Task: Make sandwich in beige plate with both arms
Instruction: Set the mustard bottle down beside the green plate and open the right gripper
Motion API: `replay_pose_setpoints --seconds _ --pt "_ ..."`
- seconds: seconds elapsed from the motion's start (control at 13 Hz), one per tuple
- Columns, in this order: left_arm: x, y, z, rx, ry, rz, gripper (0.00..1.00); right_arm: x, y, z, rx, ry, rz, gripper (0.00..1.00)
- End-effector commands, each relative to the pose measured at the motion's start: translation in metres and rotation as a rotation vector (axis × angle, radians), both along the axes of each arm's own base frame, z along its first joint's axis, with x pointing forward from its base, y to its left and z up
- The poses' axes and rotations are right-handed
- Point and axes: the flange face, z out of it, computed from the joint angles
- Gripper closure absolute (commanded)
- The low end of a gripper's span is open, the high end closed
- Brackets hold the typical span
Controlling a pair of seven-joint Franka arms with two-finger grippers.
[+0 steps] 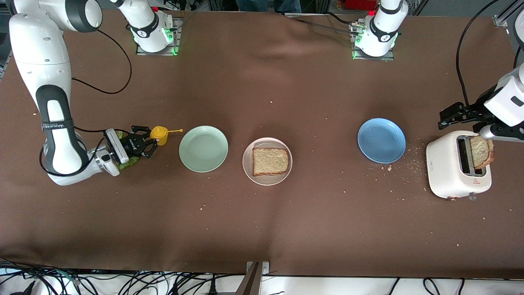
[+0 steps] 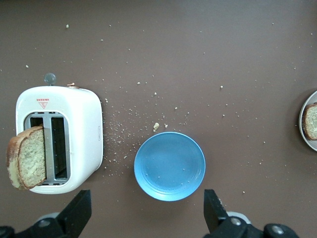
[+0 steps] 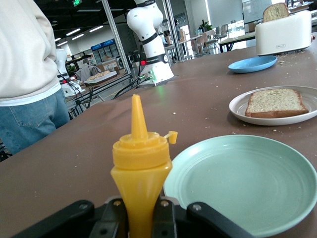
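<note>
Toast is what the front view centres on: one brown slice point(image 1: 270, 161) lies flat in the beige plate point(image 1: 248, 164) at mid-frame, between a mint-green plate point(image 1: 203, 148) and a blue plate point(image 1: 381, 140). At the frame's left edge the right gripper point(image 1: 151, 141) is held a little above the table, pinched tight round a yellow squeeze bottle point(image 1: 159, 135) just beside the green plate; its arm comes down the left side of the frame and bends sharply at the wrist so the hand lies nearly level, with a bit of green lettuce point(image 1: 127, 162) peeping out under the wrist. At the right edge a white toaster point(image 1: 457, 170) has a second slice of toast point(image 1: 482, 151) standing up out of a slot, and the left arm enters from the right edge with its wrist above the toaster. In the left wrist view the left gripper point(image 2: 147, 213) looks straight down, its two black fingers point(image 2: 77, 210) spread as wide as they go along the bottom edge and holding nothing, over the cloth beside the blue plate point(image 2: 170, 166) and toaster point(image 2: 85, 129), the slice point(image 2: 27, 156) leaning at the slot's end. In the right wrist view the closed fingers point(image 3: 111, 220) clamp the bottle's point(image 3: 140, 171) body at bottom centre, the green plate point(image 3: 247, 181) just past it and the toast point(image 3: 275, 102) on the beige plate point(image 3: 237, 106) farther up at right.
</note>
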Motion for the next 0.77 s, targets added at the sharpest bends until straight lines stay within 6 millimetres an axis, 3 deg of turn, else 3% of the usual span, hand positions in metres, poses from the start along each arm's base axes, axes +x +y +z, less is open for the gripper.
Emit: replay_pose_setpoints --seconds 0.0,0.15,0.31,0.46,0.69 --pt "0.000 -0.002 -0.002 -0.024 -0.005 0.008 0.00 -0.003 0.006 -0.007 0.100 -0.045 -0.002 1.00" --pt "0.001 -0.002 -0.003 -0.024 -0.003 0.008 0.00 -0.004 0.005 -0.014 0.123 -0.050 -0.009 0.98" --pt "0.001 -0.002 -0.004 -0.024 0.000 0.009 0.00 -0.005 0.001 -0.013 0.111 -0.033 -0.016 0.44" --pt "0.001 -0.002 -0.004 -0.024 0.000 0.008 0.00 -0.004 -0.003 -0.009 0.081 -0.012 -0.015 0.20" --pt "0.001 -0.002 -0.004 -0.024 0.000 0.008 0.00 -0.008 -0.023 0.004 0.004 0.052 0.010 0.14"
